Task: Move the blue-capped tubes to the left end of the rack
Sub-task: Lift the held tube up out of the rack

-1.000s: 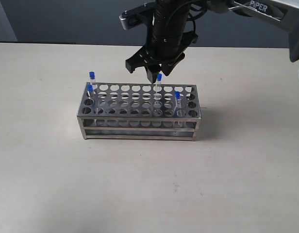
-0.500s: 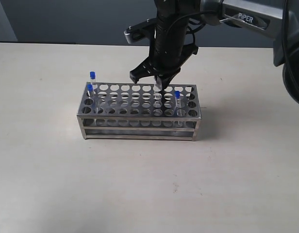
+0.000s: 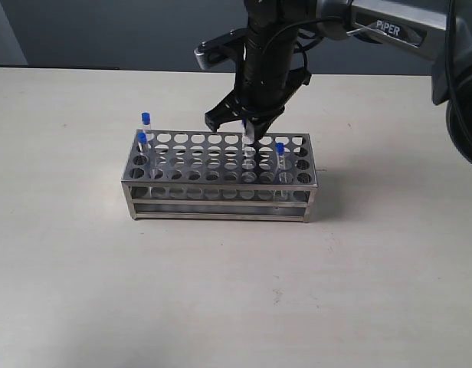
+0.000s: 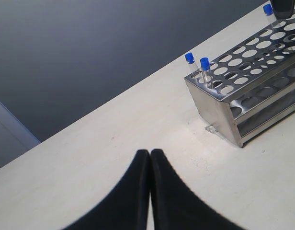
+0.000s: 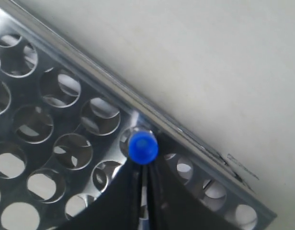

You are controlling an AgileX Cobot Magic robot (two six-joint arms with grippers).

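Our right gripper [image 5: 143, 167] has its jaws pinched in on a blue-capped tube [image 5: 142, 147] just under the cap, so we read it as grasped. That tube stands in a hole along the rack's [image 3: 221, 195] far long edge, right of the rack's middle. Our left gripper [image 4: 150, 152] waits off the rack's left end, jaws pressed together on nothing.

We judge the step in hand to be the pick: the grip looks made, the lift not yet begun. Next we need a straight pull upward until the tube's foot clears the top plate. Then we carry it along the rack and lower it plumb into a free hole at the left end.

We count four blue-capped tubes: the grasped one, a lone tube [image 3: 280, 147] near the rack's right end, and a left-end pair [image 3: 145, 119]. There is one rack and two grippers.
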